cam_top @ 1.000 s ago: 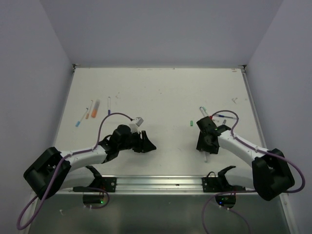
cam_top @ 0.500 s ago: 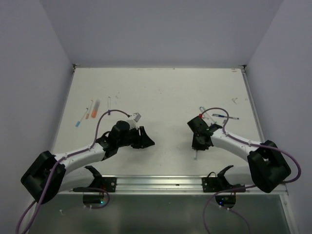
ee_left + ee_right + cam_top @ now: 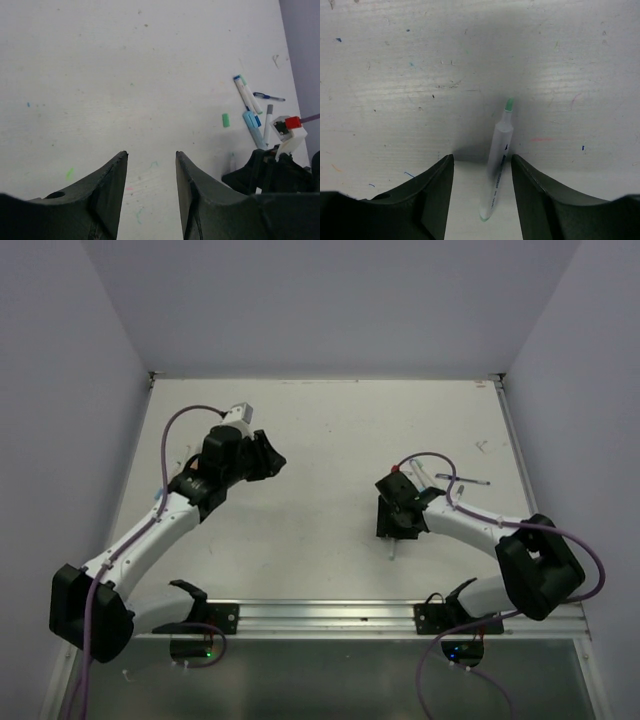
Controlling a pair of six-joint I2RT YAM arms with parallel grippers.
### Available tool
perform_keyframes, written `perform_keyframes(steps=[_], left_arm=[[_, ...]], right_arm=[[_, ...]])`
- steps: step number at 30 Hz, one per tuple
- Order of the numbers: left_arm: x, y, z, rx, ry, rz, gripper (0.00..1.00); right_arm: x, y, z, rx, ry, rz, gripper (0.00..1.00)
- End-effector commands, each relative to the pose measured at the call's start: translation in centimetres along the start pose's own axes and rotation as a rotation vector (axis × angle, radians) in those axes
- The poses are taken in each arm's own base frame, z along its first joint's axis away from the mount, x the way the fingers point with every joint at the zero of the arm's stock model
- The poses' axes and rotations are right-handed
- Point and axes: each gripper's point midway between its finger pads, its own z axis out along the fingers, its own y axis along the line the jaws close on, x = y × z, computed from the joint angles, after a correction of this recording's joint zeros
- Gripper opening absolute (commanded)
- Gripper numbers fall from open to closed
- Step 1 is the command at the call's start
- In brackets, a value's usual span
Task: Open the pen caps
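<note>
so the clear plastic green-tipped pen (image 3: 496, 165) lies on the white table (image 3: 470, 50) between the fingers of the right tool (image 3: 481, 160); stubby green plastic cap (image 3: 225, 120) sits beside the loose pens (image 3: 246, 96).

- The left gripper (image 3: 272, 458) has gone from the near middle of the table (image 3: 330, 430) up to its far left part, and the left arm (image 3: 150, 530) is now stretched along the left side.
- The pens that lay by the left side are now mostly hidden under this arm.
- The right gripper (image 3: 395, 528) has shifted a little to the left, toward the middle.
- The uncapped pen (image 3: 392, 548) between its open fingers has moved left with it.
- The green cap (image 3: 225, 120), earlier plain from above beside the right gripper, is now covered by it in that view.
</note>
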Motion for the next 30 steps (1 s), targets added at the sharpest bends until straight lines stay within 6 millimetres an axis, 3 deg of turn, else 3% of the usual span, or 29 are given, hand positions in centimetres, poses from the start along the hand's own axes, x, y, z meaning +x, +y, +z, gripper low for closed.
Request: perform_keyframes(steps=[1,6,16,21,26,30], left_arm=[[-1.4,4.7,0.0,-0.214,-0.02,0.049,0.47],[-2.8,8.0,0.6,-0.29,-0.018,0.037,0.47],[-4.7,15.0,3.8,-0.473,0.001,-0.011,0.44],[-7.4,16.2,5.1,-0.56,-0.002,0.041,0.43],[-8.6,19.4,5.6,-0.712,0.013,0.067,0.43],[-9.4,20.9,6.1,-0.727,0.006,0.058,0.42]], right_arm=[[-2.7,1.0,-1.7,-0.029,-0.076,-0.057,0.65],[-4.7,2.0,-4.8,-0.082,-0.149,-0.065,0.75],[-6.4,4.1,-9.3,-0.225,-0.212,-0.136,0.77],[-6.3,5.0,-10.0,-0.282,-0.214,-0.164,0.75],[-5.7,5.5,-9.7,-0.314,-0.186,-0.186,0.75],[-5.5,6.0,-9.2,-0.343,-0.194,-0.185,0.74]])
